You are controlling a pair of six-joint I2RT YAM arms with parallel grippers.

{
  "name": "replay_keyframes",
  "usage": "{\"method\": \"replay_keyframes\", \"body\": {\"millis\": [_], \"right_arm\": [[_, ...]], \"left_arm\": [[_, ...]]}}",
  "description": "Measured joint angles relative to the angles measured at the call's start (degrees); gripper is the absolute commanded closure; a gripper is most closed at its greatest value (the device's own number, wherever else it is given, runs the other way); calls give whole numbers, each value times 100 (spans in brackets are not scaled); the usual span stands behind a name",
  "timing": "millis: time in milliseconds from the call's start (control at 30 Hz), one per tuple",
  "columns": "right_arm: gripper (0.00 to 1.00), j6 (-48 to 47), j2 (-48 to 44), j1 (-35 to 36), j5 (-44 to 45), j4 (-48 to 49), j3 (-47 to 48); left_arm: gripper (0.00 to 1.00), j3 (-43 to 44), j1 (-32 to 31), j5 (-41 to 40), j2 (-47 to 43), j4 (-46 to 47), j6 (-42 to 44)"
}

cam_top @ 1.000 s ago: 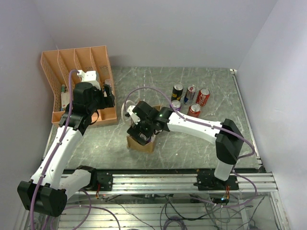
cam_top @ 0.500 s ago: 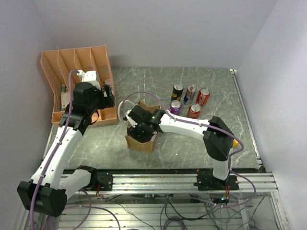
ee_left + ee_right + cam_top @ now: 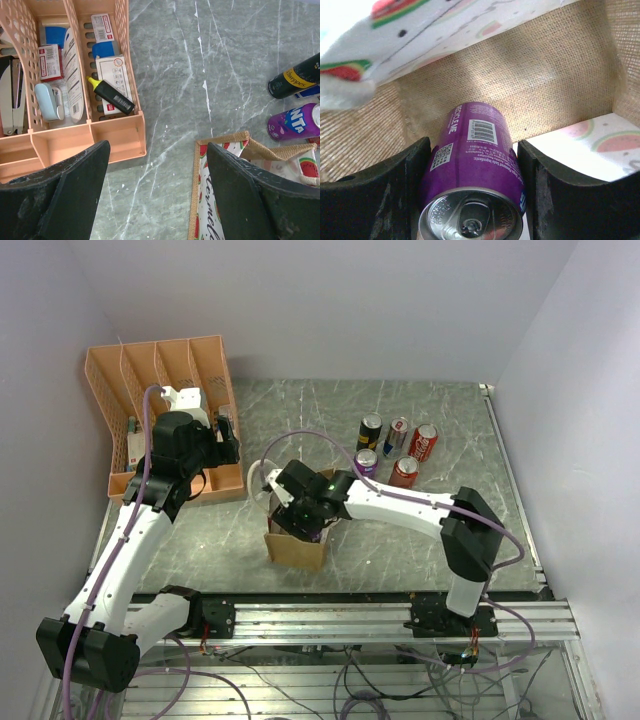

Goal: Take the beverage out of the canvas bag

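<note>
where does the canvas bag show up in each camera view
top external: canvas bag lower centre.
left wrist: bottom right corner, its open rim.
right wrist: its burlap inside fills the frame, around the purple can.
shared landmark: watermelon-print lining, in both wrist views.

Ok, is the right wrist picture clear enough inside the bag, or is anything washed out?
Right wrist: the purple can is sharp, its barcode crisp; the canvas bag has its printed lining at lower right blown out white; the right pincer is dark, in shadow. Top external: even light, no glare.
</note>
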Motion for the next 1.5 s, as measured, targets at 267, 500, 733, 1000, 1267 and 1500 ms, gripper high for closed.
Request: {"method": "replay_keyframes", "body": {"millis": [267, 500, 733, 1000, 1267, 1500], "right_arm": [[100, 501, -525, -291, -151, 503, -168], [100, 970, -1248, -1060, -562, 1110, -566], [100, 1493, -2752, -2124, -1705, 2140, -1661], [100, 1893, -4476, -2570, -1847, 3115, -2691], [100, 1705, -5552, -2575, -752, 3167, -2802], [100, 1578, -5766, -2573, 1360, 2594, -2820]], "left_arm": [[11, 0, 0, -2, 0, 0, 0], [11, 0, 2, -2, 0, 0, 0], [11, 0, 2, -2, 2, 0, 0], [11, 0, 0, -2, 15, 0, 0], [11, 0, 2, -2, 17, 2, 0], [11, 0, 0, 0, 24, 0, 0]]}}
